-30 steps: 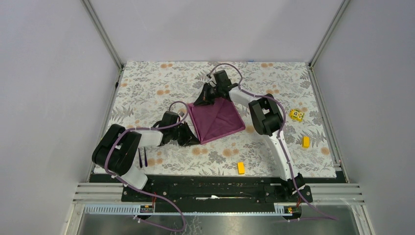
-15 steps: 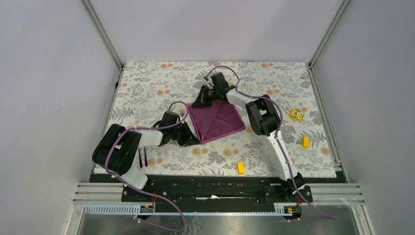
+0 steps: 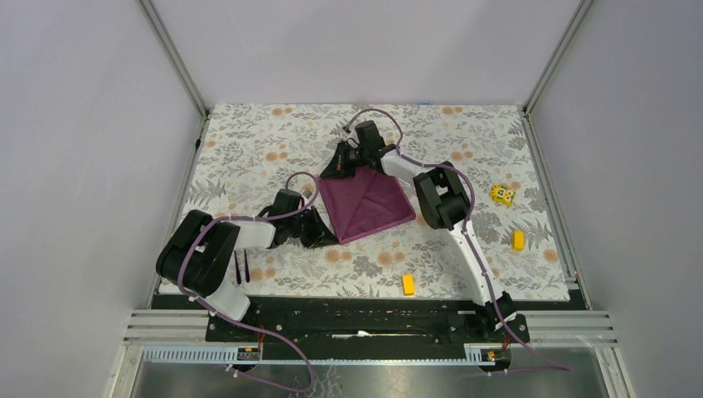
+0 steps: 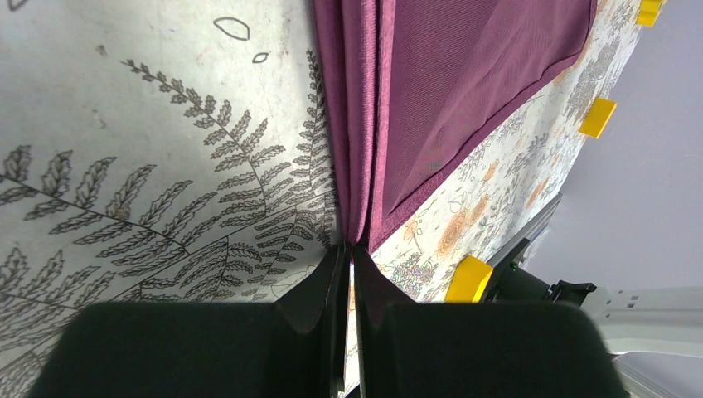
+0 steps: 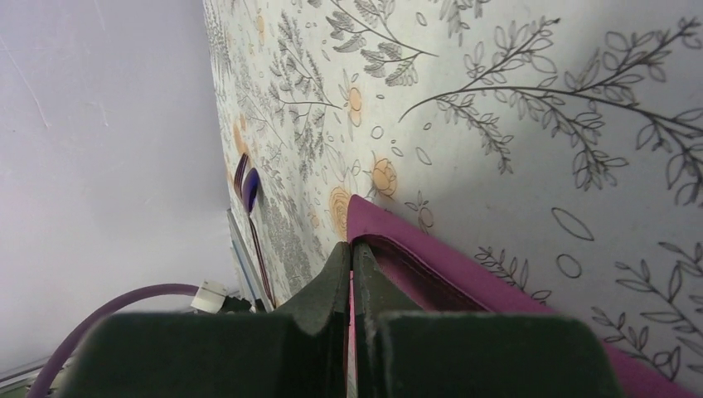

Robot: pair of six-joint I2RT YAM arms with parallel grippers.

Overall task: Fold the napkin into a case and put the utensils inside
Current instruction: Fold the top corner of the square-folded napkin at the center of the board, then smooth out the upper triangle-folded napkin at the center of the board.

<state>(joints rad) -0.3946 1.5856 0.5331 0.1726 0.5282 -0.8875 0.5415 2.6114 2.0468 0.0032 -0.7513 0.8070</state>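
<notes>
At neighbouring corners of the napkin [image 3: 367,203], left hand [image 4: 348,249] and right hand [image 5: 351,245] pinch its edges.

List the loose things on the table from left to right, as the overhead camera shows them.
utensils → napkin → spotted yellow block → plain yellow block. The near yellow block is left out because it sits level with the napkin's right corner.
</notes>
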